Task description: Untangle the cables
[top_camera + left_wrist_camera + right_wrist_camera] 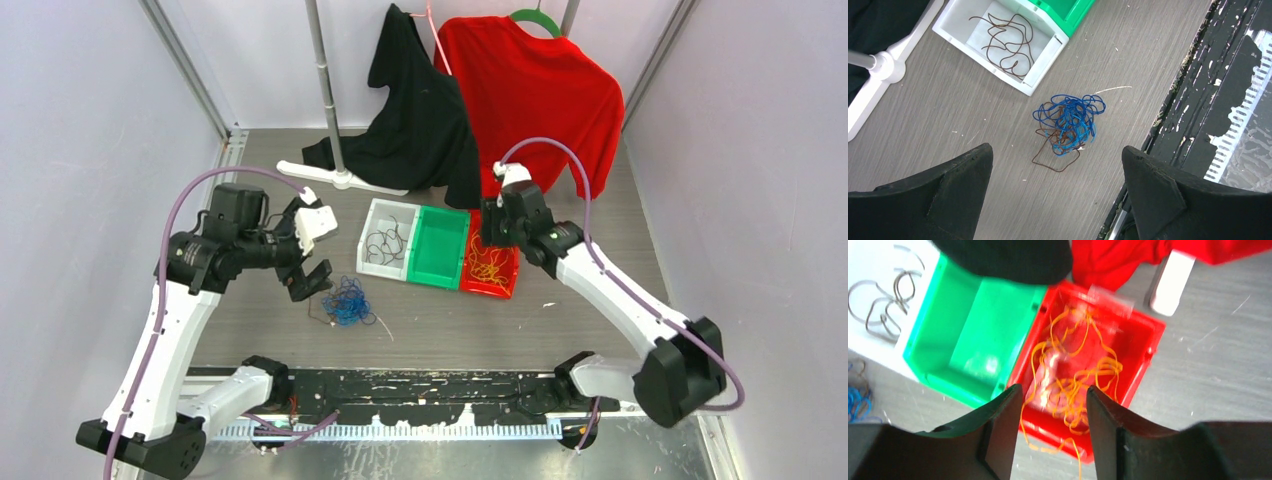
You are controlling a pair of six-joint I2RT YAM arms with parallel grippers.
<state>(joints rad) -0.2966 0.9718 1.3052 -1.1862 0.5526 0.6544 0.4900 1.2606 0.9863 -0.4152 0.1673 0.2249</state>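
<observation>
A fist-sized tangle of blue and dark brown cables point(348, 300) lies on the table; in the left wrist view point(1068, 125) it is just ahead of my fingers. My left gripper point(310, 278) point(1055, 150) is open and empty, above and left of the tangle. Loose dark brown cables point(1005, 42) lie in the white bin point(377, 268). Yellow-orange cables point(1083, 370) fill the red bin point(505, 288), and one strand hangs over its near rim. My right gripper point(492, 232) point(1053, 390) is open above that bin, holding nothing.
An empty green bin point(440, 245) sits between the white and red bins. A clothes rack's white base point(340, 178), a black shirt point(420, 120) and a red shirt point(540, 90) stand behind. A black worn strip point(420, 390) runs along the near edge.
</observation>
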